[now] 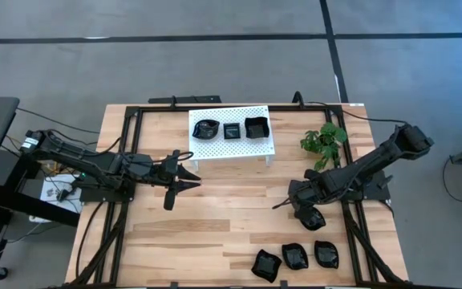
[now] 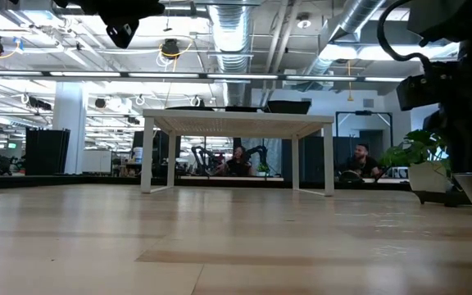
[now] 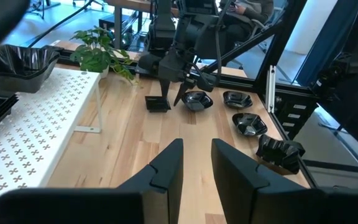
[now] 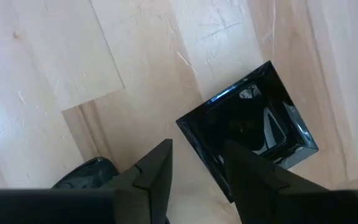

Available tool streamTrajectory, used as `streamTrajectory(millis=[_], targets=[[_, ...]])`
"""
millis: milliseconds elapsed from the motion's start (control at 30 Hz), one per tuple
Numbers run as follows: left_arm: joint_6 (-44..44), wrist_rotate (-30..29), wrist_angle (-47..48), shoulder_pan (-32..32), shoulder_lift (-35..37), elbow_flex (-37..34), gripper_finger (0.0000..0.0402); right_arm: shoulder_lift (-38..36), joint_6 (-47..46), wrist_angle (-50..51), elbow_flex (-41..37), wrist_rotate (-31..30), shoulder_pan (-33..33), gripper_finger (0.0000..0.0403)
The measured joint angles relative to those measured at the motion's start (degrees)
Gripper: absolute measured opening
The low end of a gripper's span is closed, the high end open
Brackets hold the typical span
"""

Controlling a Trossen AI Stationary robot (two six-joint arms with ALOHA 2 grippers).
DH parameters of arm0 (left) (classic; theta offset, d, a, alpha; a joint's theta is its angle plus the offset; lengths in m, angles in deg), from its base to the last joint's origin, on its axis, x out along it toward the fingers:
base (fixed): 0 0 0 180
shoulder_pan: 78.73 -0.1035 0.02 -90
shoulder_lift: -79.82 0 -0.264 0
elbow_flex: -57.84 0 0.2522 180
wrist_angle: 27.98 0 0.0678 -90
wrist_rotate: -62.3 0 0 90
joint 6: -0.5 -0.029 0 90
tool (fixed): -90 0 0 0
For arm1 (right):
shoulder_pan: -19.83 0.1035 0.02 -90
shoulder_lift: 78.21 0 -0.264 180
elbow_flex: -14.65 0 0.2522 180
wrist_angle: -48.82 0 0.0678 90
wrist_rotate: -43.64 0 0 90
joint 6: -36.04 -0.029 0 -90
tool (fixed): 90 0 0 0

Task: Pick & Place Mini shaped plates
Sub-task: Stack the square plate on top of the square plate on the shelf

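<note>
Several glossy black mini plates show. Three sit on the white rack [image 1: 231, 146]: a wavy one [image 1: 207, 128] and two square ones [image 1: 232, 131], [image 1: 256, 127]. Three more [image 1: 266, 265], [image 1: 295, 257], [image 1: 326, 254] lie at the table's near edge. A square plate [image 4: 253, 127] lies flat on the wood beside a rounded one [image 3: 196, 99]. My right gripper [image 4: 196, 165] points down over that square plate's rim, open. My left gripper [image 3: 196, 165] hovers open near the rack's front, with nothing between its fingers. My right gripper comes from above, one finger [image 4: 247, 174] over the square plate's hollow and the other [image 4: 154, 168] outside its rim [image 4: 201, 149]. Whether either finger touches the plate I cannot tell. The plate lies flat on the table.
A small green plant [image 1: 323, 140] stands at the back right, close to my right arm. The rack's legs [image 2: 147, 156] stand at the far middle. Bare wood lies between the two arms and in front of the rack.
</note>
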Motion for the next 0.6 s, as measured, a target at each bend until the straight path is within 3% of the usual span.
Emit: streamTrajectory(millis=[333, 600], targets=[[0.05, 0.02, 0.00, 0.00, 0.00, 0.00, 0.0085, 0.27, -0.65, -0.10, 0.00, 0.00, 0.04, 0.0136], [0.61, 0.02, -0.02, 0.00, 0.00, 0.00, 0.0085, 6.85, -2.24, -0.86, 0.19, 0.18, 0.04, 0.0133]])
